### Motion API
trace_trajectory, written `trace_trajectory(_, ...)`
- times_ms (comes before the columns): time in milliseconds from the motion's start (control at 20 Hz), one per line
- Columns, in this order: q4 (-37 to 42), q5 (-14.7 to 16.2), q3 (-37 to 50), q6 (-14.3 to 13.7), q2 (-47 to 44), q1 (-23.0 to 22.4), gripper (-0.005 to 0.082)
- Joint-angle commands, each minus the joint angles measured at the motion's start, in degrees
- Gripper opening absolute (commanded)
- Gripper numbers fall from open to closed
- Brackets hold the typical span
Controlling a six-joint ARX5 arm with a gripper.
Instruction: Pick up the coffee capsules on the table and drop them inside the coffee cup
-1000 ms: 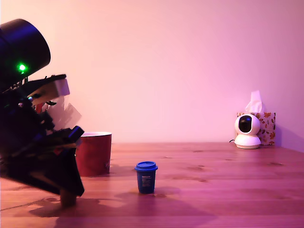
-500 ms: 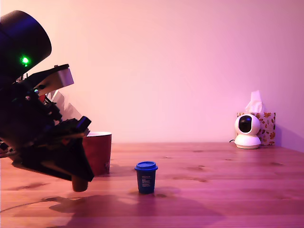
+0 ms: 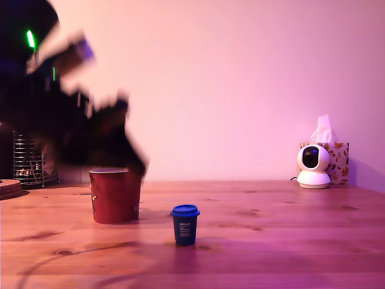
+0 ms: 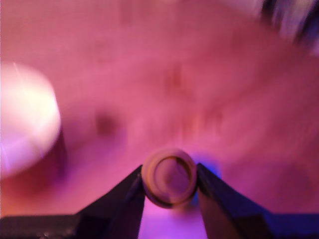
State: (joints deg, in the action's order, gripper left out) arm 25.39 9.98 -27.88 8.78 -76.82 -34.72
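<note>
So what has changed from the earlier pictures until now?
The arm lifted the gripper from table level, carrying a capsule between its jaws, up beside the red cup. The blue capsule, white camera and tissue box stayed put.

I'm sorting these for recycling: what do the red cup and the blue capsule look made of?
The red cup looks like matte paper: dull tapered wall, pale rolled rim. The blue capsule seems smooth plastic with a lipped lid and a pale printed label; neither is certain in this light.
</note>
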Motion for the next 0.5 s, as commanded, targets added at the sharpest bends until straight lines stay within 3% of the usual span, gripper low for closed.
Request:
trace_trajectory(0, 2.89, -0.50, -0.42, -1.18, 0.09, 0.26, 0.0232)
trace_trajectory(450, 0.11, -1.40, -7.21, -1.81, 0.07, 4.35, 0.0232)
